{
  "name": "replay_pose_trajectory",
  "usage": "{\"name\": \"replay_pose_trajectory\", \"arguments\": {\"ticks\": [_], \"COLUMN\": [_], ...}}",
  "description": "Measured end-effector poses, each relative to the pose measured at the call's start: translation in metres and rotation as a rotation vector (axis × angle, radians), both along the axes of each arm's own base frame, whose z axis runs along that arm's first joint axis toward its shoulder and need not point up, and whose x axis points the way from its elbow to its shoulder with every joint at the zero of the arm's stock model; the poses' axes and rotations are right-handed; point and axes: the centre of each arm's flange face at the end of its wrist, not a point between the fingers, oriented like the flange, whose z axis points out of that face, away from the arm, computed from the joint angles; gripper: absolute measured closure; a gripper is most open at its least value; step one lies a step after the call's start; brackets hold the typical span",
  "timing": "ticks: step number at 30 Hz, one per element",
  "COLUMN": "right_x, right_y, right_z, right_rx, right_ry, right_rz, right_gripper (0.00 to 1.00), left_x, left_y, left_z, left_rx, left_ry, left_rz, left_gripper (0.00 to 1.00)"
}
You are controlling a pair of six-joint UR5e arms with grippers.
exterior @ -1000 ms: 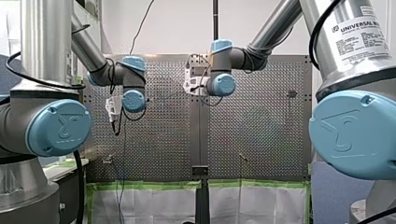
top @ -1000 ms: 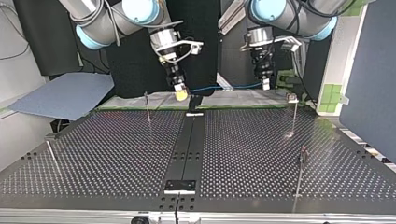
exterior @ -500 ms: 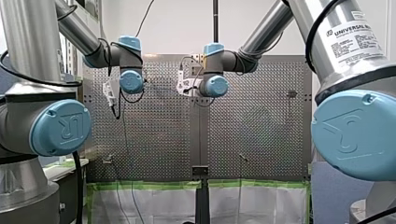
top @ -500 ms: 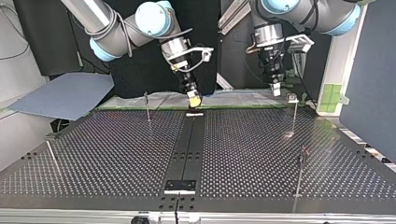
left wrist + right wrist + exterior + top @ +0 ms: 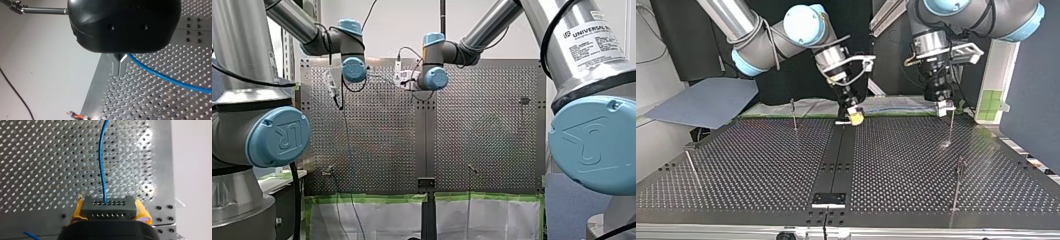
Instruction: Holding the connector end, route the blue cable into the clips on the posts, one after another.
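The black perforated metal table (image 5: 761,165) fills the top view, with a darker strip down its middle. My two silver arms with blue joint caps come in over its far edge, my right arm (image 5: 761,37) at that view's left and my left arm (image 5: 976,17) at its right. A grey-blue flat sheet (image 5: 706,102) lies off the table's far corner at the view's left, and a white cover edged in green tape (image 5: 811,107) runs along the far edge.

Four thin metal posts stand well apart on the table: one (image 5: 794,114) near the far edge, one (image 5: 692,167) at the view's left, one (image 5: 951,122) at the far right and one with a reddish clip (image 5: 959,177) nearer the camera.

My right gripper (image 5: 854,116), with yellow pads, hangs low over the far end of the middle strip, no post close to it. My left gripper (image 5: 942,104) hangs just beside the top clip of the far right post.

In the right wrist view my right gripper (image 5: 110,206) is clenched on the dark grey block connector (image 5: 109,210), which sits crosswise between the pads, its long side running from pad to pad and its face with rows of holes turned away from the gripper. The thin blue cable (image 5: 100,165) leaves that face and runs straight ahead over the table, bending only slightly.

In the left wrist view the cable (image 5: 162,76) comes out from beside my left gripper (image 5: 119,71) and slants away low over the table. Whether that gripper is clamped on it I cannot tell.
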Motion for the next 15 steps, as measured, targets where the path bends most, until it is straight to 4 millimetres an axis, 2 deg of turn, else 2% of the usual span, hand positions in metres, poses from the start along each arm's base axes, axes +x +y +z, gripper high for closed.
{"name": "replay_pose_trajectory", "arguments": {"ticks": [10, 15], "right_x": [0.016, 0.023], "right_y": [-0.008, -0.013], "right_z": [0.05, 0.075], "right_rx": [-0.023, -0.051], "right_ry": [-0.094, -0.133], "right_rz": [0.032, 0.037], "right_gripper": [1.0, 1.0], "left_x": [0.014, 0.029], "left_y": [0.011, 0.017], "left_z": [0.019, 0.026], "left_rx": [-0.009, -0.012], "left_ry": [-0.02, -0.026], "left_rz": [0.045, 0.062], "left_gripper": [1.0, 1.0]}}
